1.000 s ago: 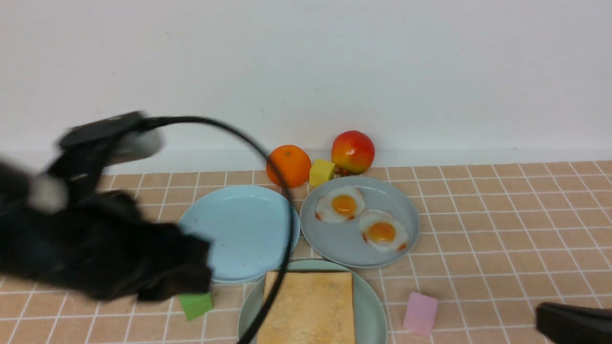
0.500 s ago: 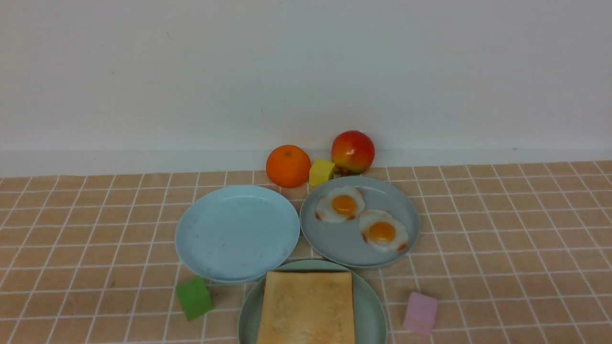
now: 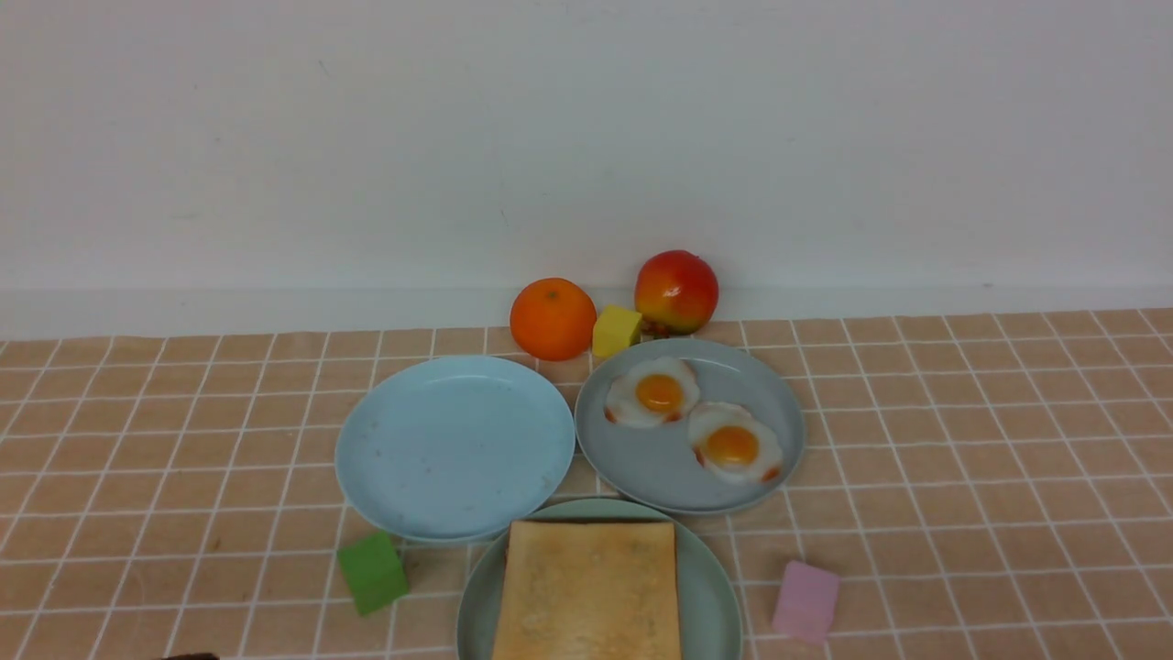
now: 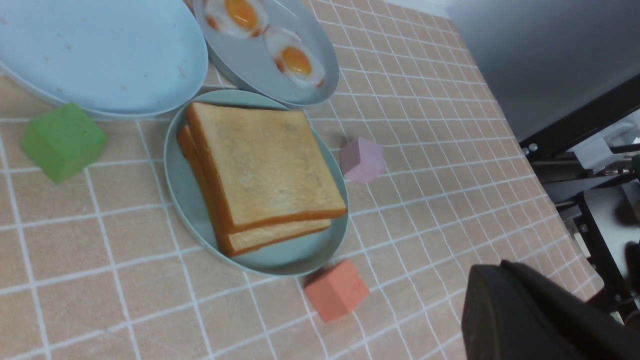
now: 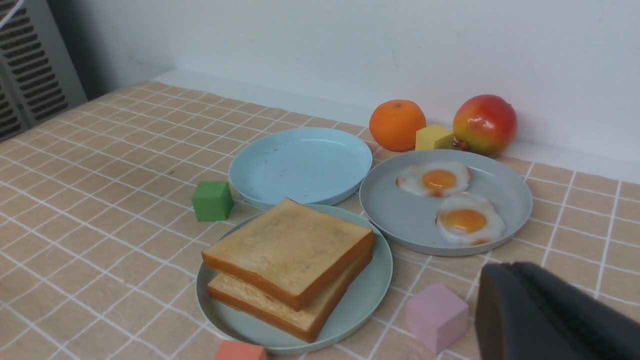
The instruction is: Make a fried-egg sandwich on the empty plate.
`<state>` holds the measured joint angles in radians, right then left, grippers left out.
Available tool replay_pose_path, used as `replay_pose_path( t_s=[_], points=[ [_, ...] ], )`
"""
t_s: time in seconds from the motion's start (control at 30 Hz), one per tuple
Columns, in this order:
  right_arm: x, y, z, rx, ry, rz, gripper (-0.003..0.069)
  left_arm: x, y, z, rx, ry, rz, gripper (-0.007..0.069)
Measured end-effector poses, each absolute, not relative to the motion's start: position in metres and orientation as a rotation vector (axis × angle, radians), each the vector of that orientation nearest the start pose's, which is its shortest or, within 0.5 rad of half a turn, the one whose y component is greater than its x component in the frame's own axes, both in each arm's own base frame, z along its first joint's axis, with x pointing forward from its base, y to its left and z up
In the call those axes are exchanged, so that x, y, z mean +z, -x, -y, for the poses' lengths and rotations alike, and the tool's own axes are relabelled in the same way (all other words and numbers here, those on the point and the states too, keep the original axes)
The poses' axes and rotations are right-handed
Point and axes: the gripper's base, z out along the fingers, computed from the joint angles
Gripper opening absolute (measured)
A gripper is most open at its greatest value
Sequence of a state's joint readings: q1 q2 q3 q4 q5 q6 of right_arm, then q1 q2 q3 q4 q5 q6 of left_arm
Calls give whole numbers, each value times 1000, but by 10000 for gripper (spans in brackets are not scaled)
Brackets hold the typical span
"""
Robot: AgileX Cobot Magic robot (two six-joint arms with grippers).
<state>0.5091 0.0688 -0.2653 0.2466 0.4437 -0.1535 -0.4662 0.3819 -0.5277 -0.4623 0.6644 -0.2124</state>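
Two golden-brown toast slices lie stacked on the pale mint-green plate at the front middle of the table. From the wrist views the stack shows no egg between the slices. Two fried eggs lie on the grey-blue plate behind it. My left gripper is shut and empty, drawn back near the table's front edge. My right gripper is shut and empty too, held high above the table. Neither gripper appears in the front view.
A bare light blue plate sits to the left of the egg plate. An orange, a yellow cube and a red-yellow fruit stand by the wall. A green cube, the pink cube and an orange-red cube flank the toast plate.
The left arm, which was blurred over the table's left side, has pulled back out of the front view. The right gripper's tip has left the bottom right corner.
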Motion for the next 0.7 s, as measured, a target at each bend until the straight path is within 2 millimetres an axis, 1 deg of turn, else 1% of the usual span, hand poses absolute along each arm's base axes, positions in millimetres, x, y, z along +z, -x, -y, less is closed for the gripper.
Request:
replay_pose_path(
  t_s=[0.07,0.1,0.23,0.37,0.4,0.47,0.53,0.57,0.6,0.63,0.67,0.7],
  points=[
    [259,-35,-30,517,457,-1685,15,308,-51,52,-929,-76,-2027,-13],
    [259,-35,-30,517,457,-1686,15,305,-46,45,-873,-100,-1978,-13],
    [259,-35,-30,517,457,-1686,20,289,-42,30,-661,-111,-1887,-13],
    [259,-35,-30,517,457,-1686,22,249,-44,14,-422,20,-1864,-13],
    [259,-35,-30,517,457,-1686,22,247,-44,13,-407,25,-1862,-13],
    [259,-35,-30,517,457,-1686,25,222,-44,7,-296,95,-1856,-13],
    [259,-35,-30,517,458,-1687,29,203,-47,3,-203,120,-1853,-13],
    [259,-35,-30,517,457,-1685,29,201,-47,3,-196,122,-1853,-13],
    [259,-35,-30,517,458,-1688,32,186,-50,1,-140,132,-1875,-13],
    [258,-35,-30,517,459,-1689,32,182,-50,1,-128,135,-1882,-13],
    [258,-34,-30,517,460,-1692,33,173,-51,-1,-100,149,-1909,-13],
    [258,-34,-30,517,460,-1692,34,170,-51,-1,-93,152,-1916,-13]
  ],
)
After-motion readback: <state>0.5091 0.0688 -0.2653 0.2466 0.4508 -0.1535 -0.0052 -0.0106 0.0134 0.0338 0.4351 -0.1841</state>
